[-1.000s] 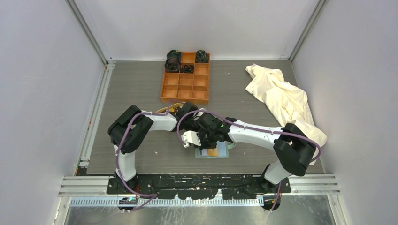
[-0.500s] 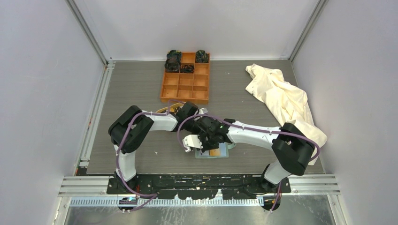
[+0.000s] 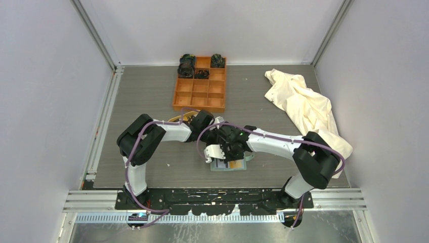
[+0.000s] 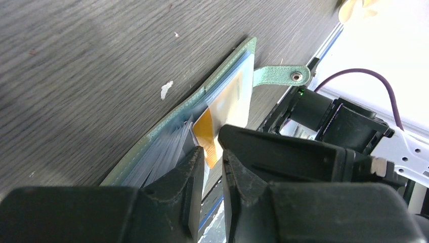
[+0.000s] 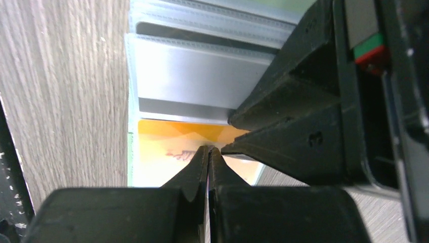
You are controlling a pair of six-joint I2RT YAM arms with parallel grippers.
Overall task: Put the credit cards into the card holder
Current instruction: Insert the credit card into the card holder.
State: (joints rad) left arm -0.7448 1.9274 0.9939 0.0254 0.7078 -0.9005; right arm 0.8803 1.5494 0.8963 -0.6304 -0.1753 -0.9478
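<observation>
The sage-green card holder (image 3: 222, 168) lies open on the table near the front edge, pale pockets (image 5: 192, 76) facing up and strap tab (image 4: 281, 76) to the right. An orange-and-tan credit card (image 4: 222, 114) sits partly in a pocket. My left gripper (image 4: 210, 154) hovers over the holder's pockets, jaws a narrow gap apart with the orange card's edge between them. My right gripper (image 5: 209, 149) is shut, its tips resting on the orange card (image 5: 162, 149). Both grippers crowd together over the holder in the top view, left gripper (image 3: 221, 157) beside right gripper (image 3: 232, 152). No other cards are visible.
An orange twelve-compartment box (image 3: 200, 88) stands at the back, dark items in its far cells. A cream cloth (image 3: 303, 106) is heaped at the right. A tan object (image 3: 182, 117) peeks out under the left arm. The black base rail (image 3: 217, 197) runs just in front of the holder.
The left wrist has stayed over the holder and its jaws have parted slightly. The right gripper stays shut but has shifted right.
</observation>
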